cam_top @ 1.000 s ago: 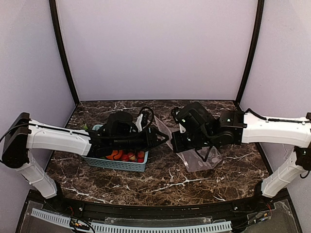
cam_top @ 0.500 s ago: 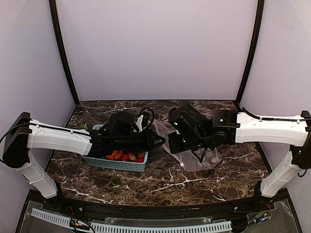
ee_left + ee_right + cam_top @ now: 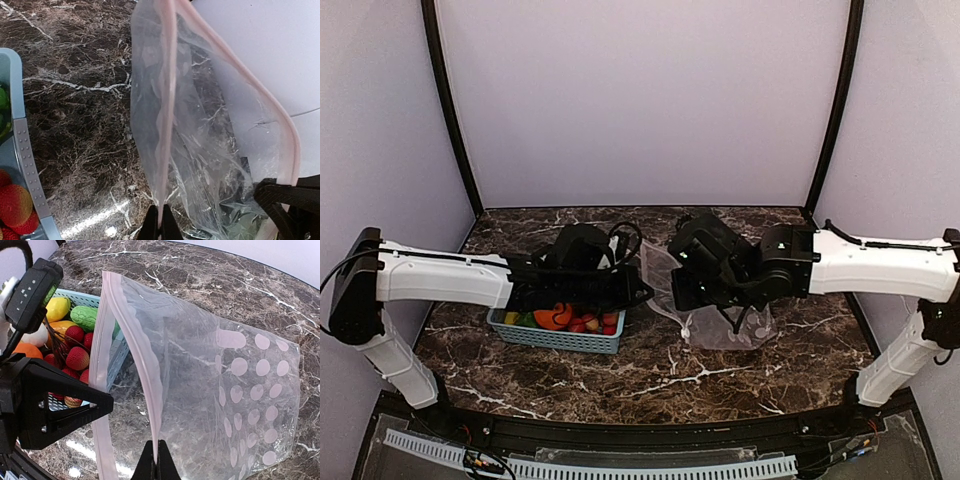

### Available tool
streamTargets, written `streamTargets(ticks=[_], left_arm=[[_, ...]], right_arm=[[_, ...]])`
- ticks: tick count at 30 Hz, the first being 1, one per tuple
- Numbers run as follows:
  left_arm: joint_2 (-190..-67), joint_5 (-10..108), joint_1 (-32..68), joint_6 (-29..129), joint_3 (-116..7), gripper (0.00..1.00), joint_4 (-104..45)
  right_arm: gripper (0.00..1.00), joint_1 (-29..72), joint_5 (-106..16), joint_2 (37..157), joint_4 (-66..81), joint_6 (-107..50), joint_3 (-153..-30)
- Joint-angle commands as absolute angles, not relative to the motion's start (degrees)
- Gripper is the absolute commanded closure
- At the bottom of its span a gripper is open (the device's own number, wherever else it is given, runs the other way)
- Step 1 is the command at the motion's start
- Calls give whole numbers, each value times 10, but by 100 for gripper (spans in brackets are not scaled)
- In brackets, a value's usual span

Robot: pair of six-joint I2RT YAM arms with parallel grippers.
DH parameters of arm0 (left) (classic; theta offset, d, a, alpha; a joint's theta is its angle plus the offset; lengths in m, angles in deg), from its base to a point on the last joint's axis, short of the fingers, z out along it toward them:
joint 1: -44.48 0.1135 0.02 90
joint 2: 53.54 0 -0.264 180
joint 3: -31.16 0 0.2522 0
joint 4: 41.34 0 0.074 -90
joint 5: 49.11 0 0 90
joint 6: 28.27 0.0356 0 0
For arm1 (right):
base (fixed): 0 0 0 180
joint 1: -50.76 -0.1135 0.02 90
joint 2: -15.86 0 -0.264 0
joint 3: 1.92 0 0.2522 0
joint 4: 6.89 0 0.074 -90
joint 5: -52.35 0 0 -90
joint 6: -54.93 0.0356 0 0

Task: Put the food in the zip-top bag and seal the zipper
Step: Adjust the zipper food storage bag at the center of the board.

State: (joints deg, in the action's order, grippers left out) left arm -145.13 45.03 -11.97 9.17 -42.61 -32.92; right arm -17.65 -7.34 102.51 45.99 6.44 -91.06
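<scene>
**A:** What do I have right at the fingertips?

**B:** My left gripper (image 3: 160,227) is closed on one lip of the zip-top bag (image 3: 225,390), pinching the pinkish zipper (image 3: 167,100) strip at its edge. My right gripper (image 3: 156,460) is closed the same way on the other lip. Between the two, the mouth stands pulled apart.

**A:** Which way does the bag run from there?

**B:** The mouth edge rises upright from each pinch. From the right gripper, the dotted body trails off to the right and lies on the worktop (image 3: 670,380).

**A:** And the food?

**B:** The food (image 3: 75,357) sits in the blue basket (image 3: 560,340), just beside the mouth on its left and under my left arm. That arm is the nearer one, but I judge both are tied up holding the bag.

**A:** Anything I can't read?

**B:** From above, the arms cover the mouth. The film glares, so I can't tell whether anything lies inside. The basket's far half is hidden too.
</scene>
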Motion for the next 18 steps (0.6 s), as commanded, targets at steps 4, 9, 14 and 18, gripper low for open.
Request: streamTargets(ticks=[4,9,14,18], left_arm=[[-1461,387,-122,137,-465,99,-202],[-1464,363,-125,157,-486,99,-158],[-1466,331,-129,160,-496,99,-123],[-1463,323,-129,151,-487,99,-122]], right_arm=[[100,-197,10,1015,492,96,-939],[100,-202,26,1028,508,102,-955],[100,-210,41,1039,531,120,-966],[100,-219,61,1043,547,143,-971]])
